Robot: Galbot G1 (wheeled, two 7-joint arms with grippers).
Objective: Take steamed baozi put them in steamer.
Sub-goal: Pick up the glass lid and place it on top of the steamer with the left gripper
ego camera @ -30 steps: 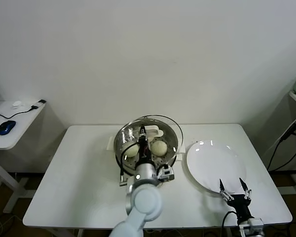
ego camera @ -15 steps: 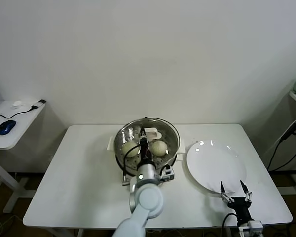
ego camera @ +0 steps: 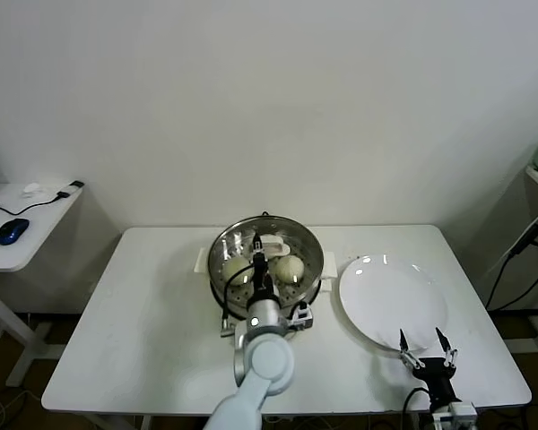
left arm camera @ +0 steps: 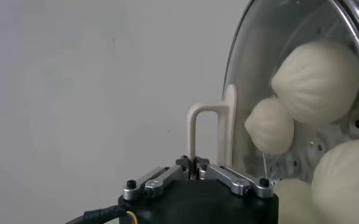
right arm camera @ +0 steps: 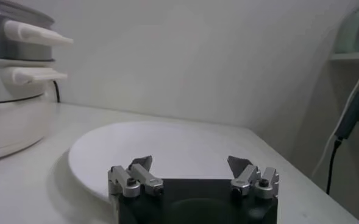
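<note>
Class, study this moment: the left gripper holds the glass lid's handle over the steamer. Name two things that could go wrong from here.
1. The left gripper pinches only the thin white handle of the glass lid; the lid could tilt or slip.
2. The baozi sit high against the glass; the lid may rest on them instead of seating on the steamer rim.
The right gripper waits by the plate.

Head camera looks down and forward over the whole table [ego camera: 152, 313]; left wrist camera sits close against the steamer [left arm camera: 325, 122]; right wrist camera views the plate [right arm camera: 167, 152] low from the near right corner; both share the steamer.

The glass lid [ego camera: 267, 253] is being lowered onto the steamer [ego camera: 217, 269].
</note>
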